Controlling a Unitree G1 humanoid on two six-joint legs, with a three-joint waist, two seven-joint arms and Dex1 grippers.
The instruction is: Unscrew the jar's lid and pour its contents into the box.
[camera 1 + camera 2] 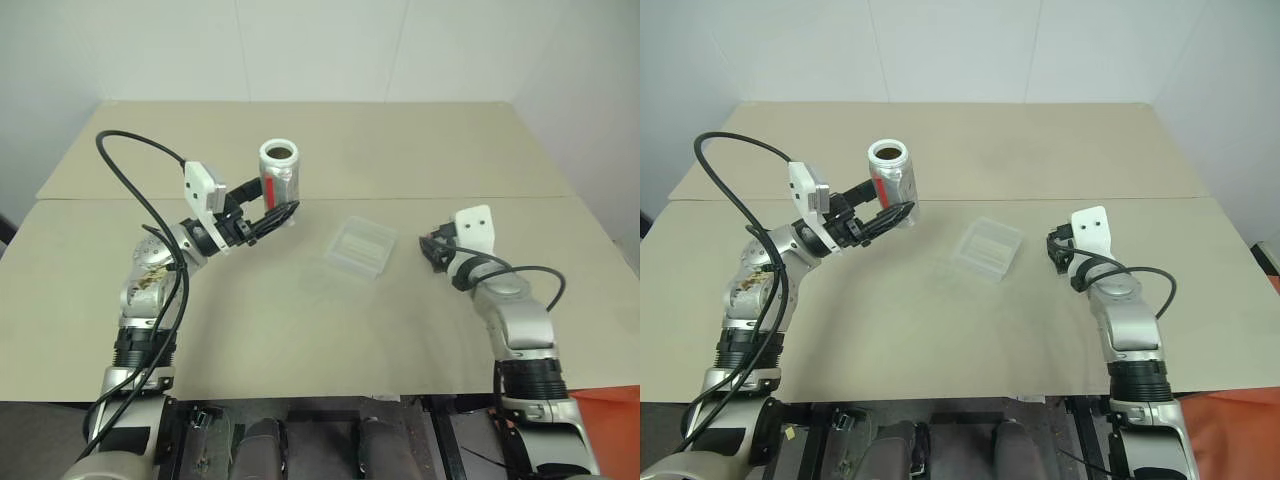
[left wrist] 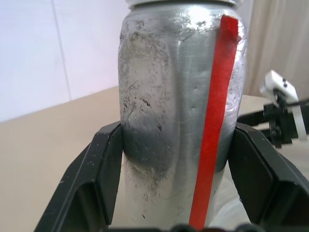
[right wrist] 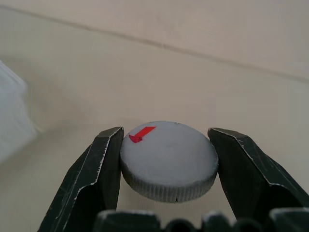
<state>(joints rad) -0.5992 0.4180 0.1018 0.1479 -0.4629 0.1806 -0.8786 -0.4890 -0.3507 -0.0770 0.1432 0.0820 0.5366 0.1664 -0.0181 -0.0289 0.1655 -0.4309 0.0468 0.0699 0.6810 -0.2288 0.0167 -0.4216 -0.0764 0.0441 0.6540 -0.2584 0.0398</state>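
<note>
The jar [image 1: 278, 172] is a dented, scuffed silver-grey cylinder with 1 red stripe down its side; its white-rimmed mouth is uncapped and looks dark inside. It is held upright above the bench [image 1: 300, 330], on the robot's left, by the left gripper [image 1: 272, 217], whose 2 black fingers [image 2: 104, 174] pinch its lower body. The lid [image 3: 168, 159], 1 round grey cap with a ribbed edge and a small red mark, is clamped flat between the 2 fingers [image 3: 99, 179] of the right gripper [image 1: 433, 252], low over the bench on the right. Between the arms, 1 shallow clear box [image 1: 361, 247] rests on the bench.
</note>
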